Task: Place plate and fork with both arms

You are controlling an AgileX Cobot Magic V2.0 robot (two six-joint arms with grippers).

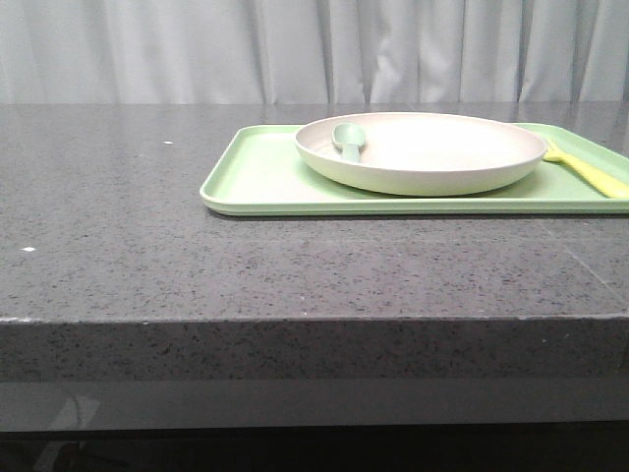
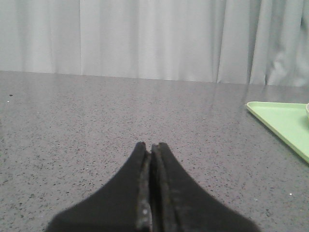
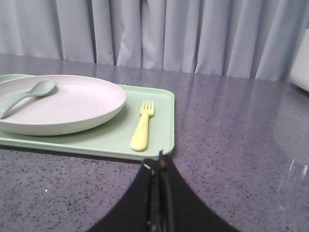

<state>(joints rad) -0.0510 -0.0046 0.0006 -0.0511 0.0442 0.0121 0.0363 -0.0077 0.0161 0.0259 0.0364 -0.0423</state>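
The off-white plate (image 1: 432,149) sits on the light green tray (image 1: 257,177) at the right of the dark table; it also shows in the right wrist view (image 3: 72,104). The pale yellow fork (image 3: 143,126) lies on the tray just right of the plate, tines away from me; its handle shows in the front view (image 1: 590,172). My right gripper (image 3: 158,163) is shut and empty, low over the table just short of the tray's near right corner. My left gripper (image 2: 151,146) is shut and empty over bare table, well left of the tray (image 2: 285,121). Neither gripper shows in the front view.
A grey-green spoon (image 1: 348,140) rests in the plate's left side, also seen in the right wrist view (image 3: 26,95). Grey curtains (image 1: 314,49) hang behind the table. The table's front edge (image 1: 295,320) runs across the front view. A white object (image 3: 301,63) stands at the far right.
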